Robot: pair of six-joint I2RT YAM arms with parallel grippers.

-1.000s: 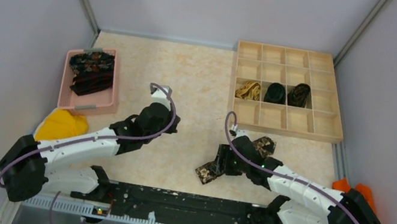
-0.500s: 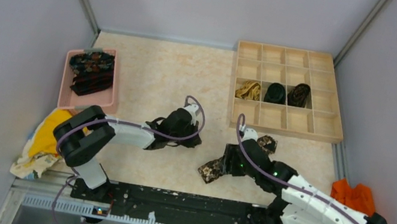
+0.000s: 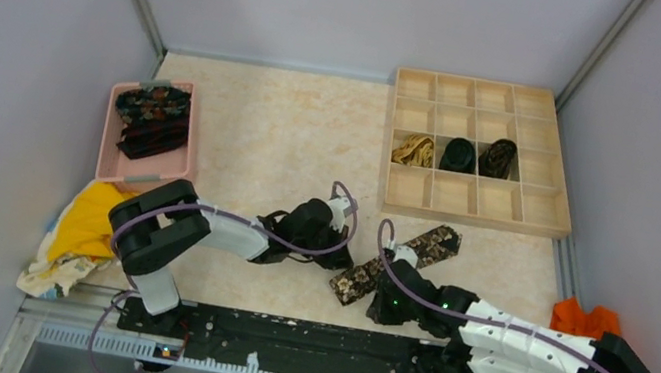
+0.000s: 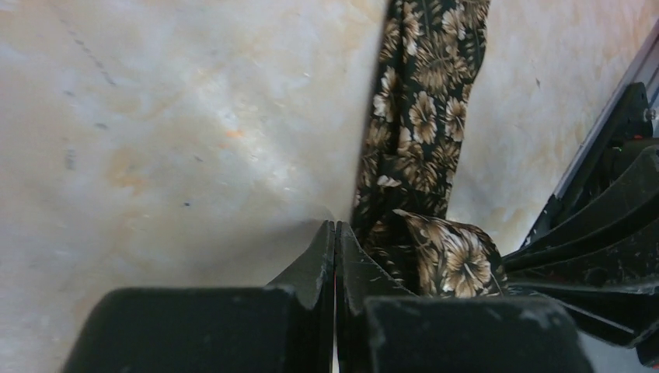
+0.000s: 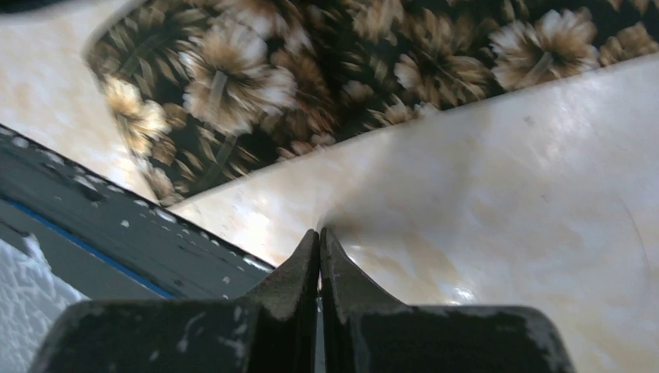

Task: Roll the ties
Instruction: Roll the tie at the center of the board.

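Pressed together, the left end effector (image 4: 335, 233) and right end effector (image 5: 319, 237) should, I reckon, spread, then pinch the tie (image 3: 428, 244) squarely at its lower-centre end.

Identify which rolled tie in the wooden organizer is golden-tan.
The leftmost roll; the middle roll and right roll beside it are dark.

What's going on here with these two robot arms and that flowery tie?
The two arms are partway through rolling ties. A brown floral tie lies stretched diagonally on the table between them. The left hand and right hand are both shut and low beside its near end, and neither grips it. Three rolled ties sit in the wooden organizer, and more ties wait in the pink tray.
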